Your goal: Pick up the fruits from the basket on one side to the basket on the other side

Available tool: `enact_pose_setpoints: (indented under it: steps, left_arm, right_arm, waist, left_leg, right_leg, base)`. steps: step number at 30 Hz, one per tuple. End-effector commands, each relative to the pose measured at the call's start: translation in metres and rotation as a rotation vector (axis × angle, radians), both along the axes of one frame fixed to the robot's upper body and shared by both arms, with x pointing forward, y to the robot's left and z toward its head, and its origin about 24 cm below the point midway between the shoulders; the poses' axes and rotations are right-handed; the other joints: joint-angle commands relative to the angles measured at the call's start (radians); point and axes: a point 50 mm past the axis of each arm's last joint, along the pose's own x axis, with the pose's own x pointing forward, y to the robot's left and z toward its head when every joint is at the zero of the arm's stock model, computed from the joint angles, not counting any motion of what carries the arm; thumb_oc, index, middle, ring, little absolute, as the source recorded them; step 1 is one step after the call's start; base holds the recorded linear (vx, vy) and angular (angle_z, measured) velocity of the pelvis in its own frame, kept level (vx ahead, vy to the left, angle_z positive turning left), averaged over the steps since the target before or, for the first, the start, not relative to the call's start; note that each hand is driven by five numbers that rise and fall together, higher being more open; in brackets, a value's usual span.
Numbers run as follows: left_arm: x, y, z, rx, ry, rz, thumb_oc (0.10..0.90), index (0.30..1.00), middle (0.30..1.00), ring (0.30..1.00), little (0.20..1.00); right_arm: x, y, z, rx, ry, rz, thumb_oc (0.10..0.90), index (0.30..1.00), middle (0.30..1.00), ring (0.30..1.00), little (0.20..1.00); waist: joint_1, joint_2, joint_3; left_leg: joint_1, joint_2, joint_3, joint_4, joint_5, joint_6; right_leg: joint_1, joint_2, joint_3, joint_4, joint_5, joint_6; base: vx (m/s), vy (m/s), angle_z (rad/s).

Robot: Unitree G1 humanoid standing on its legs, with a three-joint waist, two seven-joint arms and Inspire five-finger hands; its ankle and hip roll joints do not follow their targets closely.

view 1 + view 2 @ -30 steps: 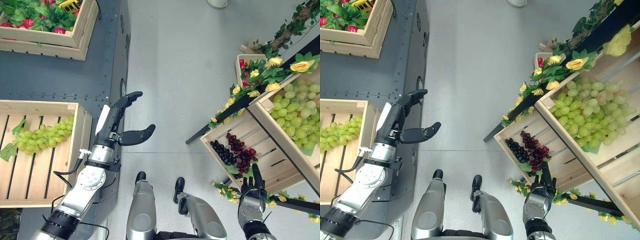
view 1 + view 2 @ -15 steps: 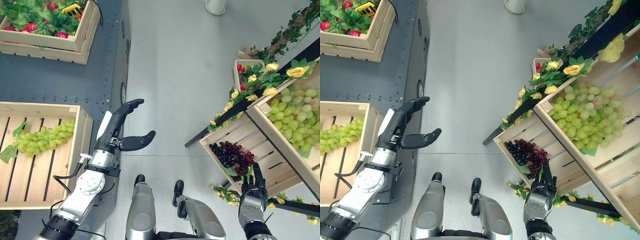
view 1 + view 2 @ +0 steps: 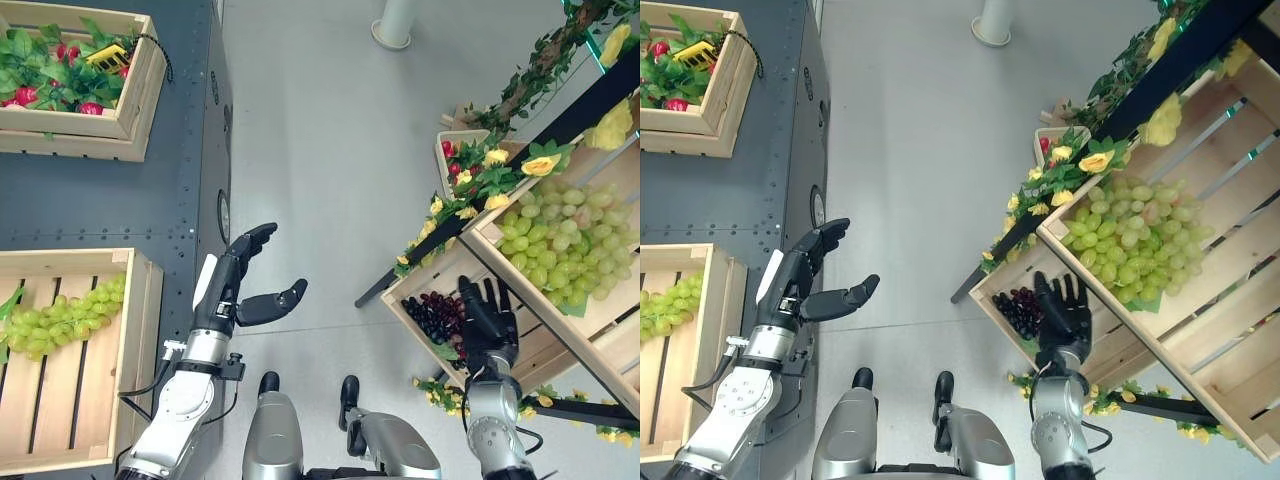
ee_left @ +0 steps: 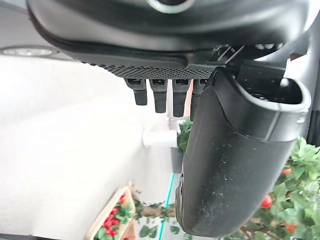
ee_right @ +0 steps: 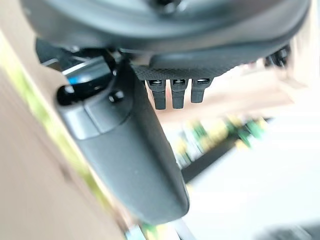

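Note:
A bunch of dark purple grapes [image 3: 436, 314] lies in a tilted wooden crate [image 3: 432, 281] at the right. My right hand [image 3: 484, 318] hovers over that crate with its fingers spread, open, right beside the dark grapes. Above it, a second crate [image 3: 610, 322] holds a heap of green grapes [image 3: 557, 240]. On the left, a flat wooden crate [image 3: 68, 380] holds another bunch of green grapes [image 3: 62, 319]. My left hand [image 3: 240, 288] hangs open over the floor beside that crate, holding nothing.
A crate of leaves and red fruit [image 3: 72, 72] stands on the dark platform [image 3: 120, 200] at the far left. Yellow flowers with leaves [image 3: 478, 176] line the black stand [image 3: 560, 125] on the right. A white post base [image 3: 395, 24] stands on the grey floor.
The camera has shifted, so the whole scene moved. My right hand has risen from below the crate's front edge to over the dark grapes, fingers spread. The left hand keeps its pose.

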Motion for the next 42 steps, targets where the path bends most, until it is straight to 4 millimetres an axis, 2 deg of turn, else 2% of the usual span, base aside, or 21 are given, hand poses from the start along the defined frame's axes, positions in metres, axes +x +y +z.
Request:
enact_pose_setpoints:
  steps: [1, 3, 5, 7, 14, 16, 20, 22, 24, 27, 28, 32, 34, 38, 40, 42]
  left_arm:
    - [-0.007, -0.009, 0.018, -0.135, -0.09, -0.067, 0.8, 0.9, 0.9, 0.9, 0.9]
    - [-0.007, -0.01, 0.002, -0.218, 0.01, -0.066, 0.8, 0.9, 0.9, 0.9, 0.9]
    - [-0.008, -0.01, -0.003, -0.25, 0.047, -0.064, 0.8, 0.9, 0.9, 0.9, 0.9]
    - [-0.008, -0.014, -0.018, -0.318, 0.138, -0.066, 0.8, 0.9, 0.9, 0.9, 0.9]
    - [-0.01, -0.032, -0.055, -0.509, 0.358, -0.065, 0.8, 0.9, 0.9, 0.9, 0.9]
    - [-0.013, -0.04, -0.067, -0.555, 0.43, -0.093, 0.8, 0.9, 0.9, 0.9, 0.9]
    - [-0.01, -0.049, -0.07, -0.549, 0.464, -0.136, 0.8, 0.9, 0.9, 0.9, 0.9]
    - [-0.007, -0.052, -0.07, -0.531, 0.472, -0.163, 0.8, 0.9, 0.9, 0.9, 0.9]
    - [0.0, -0.054, -0.067, -0.516, 0.48, -0.188, 0.8, 0.9, 0.9, 0.9, 0.9]
    - [0.012, -0.064, -0.065, -0.529, 0.507, -0.217, 0.8, 0.9, 0.9, 0.9, 0.9]
    - [0.015, -0.065, -0.064, -0.545, 0.508, -0.215, 0.8, 0.9, 0.9, 0.9, 0.9]
    - [0.018, -0.064, -0.067, -0.633, 0.52, -0.156, 0.8, 0.9, 0.9, 0.9, 0.9]
    - [0.014, -0.066, -0.071, -0.722, 0.527, -0.114, 0.8, 0.9, 0.9, 0.9, 0.9]
    - [0.009, -0.072, -0.078, -0.814, 0.536, -0.09, 0.8, 0.9, 0.9, 0.9, 0.9]
    - [0.008, -0.076, -0.078, -0.811, 0.527, -0.103, 0.8, 0.9, 0.9, 0.9, 0.9]
    - [0.008, -0.081, -0.077, -0.791, 0.533, -0.128, 0.8, 0.9, 0.9, 0.9, 0.9]
  right_arm:
    - [0.002, -0.008, 0.033, -0.137, -0.25, 0.205, 0.8, 0.9, 0.9, 0.9, 0.9]
    - [-0.001, 0.011, 0.034, -0.131, -0.32, 0.396, 0.8, 0.9, 0.9, 0.9, 0.9]
    - [-0.003, 0.016, 0.034, -0.119, -0.335, 0.455, 0.8, 0.9, 0.9, 0.9, 0.9]
    - [-0.004, 0.029, 0.032, -0.085, -0.346, 0.557, 0.8, 0.9, 0.9, 0.9, 0.9]
    - [-0.004, 0.038, 0.02, -0.021, -0.278, 0.581, 0.8, 0.9, 0.9, 0.9, 0.9]
    - [-0.007, 0.044, 0.015, 0.008, -0.256, 0.584, 0.8, 0.9, 0.9, 0.9, 0.9]
    - [-0.003, 0.053, 0.014, 0.049, -0.258, 0.59, 0.8, 0.9, 0.9, 0.9, 0.9]
    - [-0.001, 0.056, 0.016, 0.078, -0.268, 0.585, 0.8, 0.9, 0.9, 0.9, 0.9]
    - [0.0, 0.057, 0.014, 0.082, -0.243, 0.557, 0.8, 0.9, 0.9, 0.9, 0.9]
    - [0.002, 0.056, 0.01, -0.011, -0.183, 0.547, 0.8, 0.9, 0.9, 0.9, 0.9]
    - [0.0, 0.056, 0.009, -0.01, -0.17, 0.549, 0.8, 0.9, 0.9, 0.9, 0.9]
    - [-0.002, 0.054, 0.004, -0.053, -0.121, 0.564, 0.8, 0.9, 0.9, 0.9, 0.9]
    - [-0.003, 0.054, 0.004, -0.072, -0.117, 0.594, 0.8, 0.9, 0.9, 0.9, 0.9]
    - [0.0, 0.053, 0.006, -0.079, -0.116, 0.614, 0.8, 0.9, 0.9, 0.9, 0.9]
    - [0.002, 0.054, 0.008, -0.085, -0.123, 0.632, 0.8, 0.9, 0.9, 0.9, 0.9]
    - [0.003, 0.054, 0.01, -0.095, -0.131, 0.636, 0.8, 0.9, 0.9, 0.9, 0.9]
  waist:
    - [-0.011, 0.055, -0.185]
    - [-0.007, 0.058, -0.208]
    - [-0.005, 0.059, -0.216]
    - [0.0, 0.063, -0.237]
    - [-0.003, 0.085, -0.29]
    - [-0.008, 0.091, -0.311]
    - [-0.013, 0.104, -0.323]
    - [-0.019, 0.111, -0.329]
    - [-0.032, 0.119, -0.338]
    - [-0.08, 0.136, -0.356]
    - [-0.087, 0.136, -0.361]
    - [-0.092, 0.133, -0.368]
    - [-0.084, 0.125, -0.364]
    - [-0.06, 0.111, -0.341]
    - [-0.046, 0.106, -0.333]
    - [-0.045, 0.1, -0.33]
  left_leg:
    - [-0.055, 0.008, -0.017, -0.182, 0.225, 0.011]
    - [-0.033, -0.004, -0.023, -0.211, 0.229, 0.018]
    - [-0.029, -0.009, -0.026, -0.217, 0.228, 0.02]
    - [-0.004, -0.016, -0.031, -0.257, 0.234, 0.025]
    - [0.044, -0.039, -0.043, -0.339, 0.243, 0.037]
    - [0.052, -0.054, -0.04, -0.362, 0.24, 0.045]
    - [0.059, -0.08, -0.027, -0.383, 0.223, 0.069]
    - [0.059, -0.087, -0.019, -0.385, 0.217, 0.079]
    - [0.057, -0.09, -0.018, -0.385, 0.214, 0.085]
    - [0.042, -0.097, -0.062, -0.385, 0.229, 0.091]
    - [0.036, -0.102, -0.076, -0.385, 0.236, 0.09]
    - [0.028, -0.094, -0.098, -0.385, 0.254, 0.073]
    - [0.021, -0.069, -0.099, -0.385, 0.275, 0.046]
    - [-0.048, -0.036, -0.11, -0.364, 0.334, 0.008]
    - [-0.07, -0.039, -0.123, -0.354, 0.34, 0.005]
    - [-0.081, -0.031, -0.082, -0.318, 0.323, 0.001]
  right_leg:
    - [0.065, -0.015, -0.043, -0.033, 0.032, -0.02]
    - [0.067, -0.029, -0.052, -0.039, 0.031, -0.018]
    - [0.066, -0.034, -0.054, -0.04, 0.031, -0.016]
    - [0.066, -0.052, -0.07, -0.051, 0.036, -0.007]
    - [0.046, -0.089, -0.09, -0.07, 0.059, 0.015]
    - [0.029, -0.112, -0.092, -0.083, 0.084, 0.035]
    - [-0.013, -0.149, -0.085, -0.072, 0.116, 0.073]
    - [-0.037, -0.154, -0.078, -0.052, 0.123, 0.076]
    - [-0.058, -0.139, -0.056, -0.027, 0.112, 0.073]
    - [-0.084, -0.048, 0.067, 0.021, 0.066, 0.034]
    - [-0.083, -0.038, 0.071, 0.015, 0.063, 0.027]
    - [-0.073, -0.02, 0.062, -0.022, 0.072, 0.007]
    - [-0.049, -0.001, 0.045, -0.054, 0.067, -0.014]
    - [-0.014, 0.008, -0.007, -0.097, 0.085, -0.032]
    - [-0.013, 0.008, -0.029, -0.104, 0.084, -0.035]
    - [-0.014, 0.003, -0.054, -0.104, 0.077, -0.041]
  base:
    - [-0.07, 0.15, -0.04]
    - [-0.09, 0.177, -0.02]
    - [-0.07, 0.121, 0.01]
    - [-0.09, 0.163, 0.07]
    - [-0.07, 0.192, 0.15]
    - [-0.08, 0.25, 0.02]
    - [-0.07, 0.183, -0.06]
    - [-0.06, 0.074, -0.03]
    - [-0.04, 0.008, -0.04]
    - [-0.04, -0.062, 0.15]
    - [-0.07, -0.162, 0.75]
    - [-0.08, -0.222, 0.45]
    - [-0.1, -0.409, 0.4]
    - [-0.1, -0.26, 0.59]
    - [-0.13, -0.177, 0.53]
    - [-0.13, -0.134, 0.51]
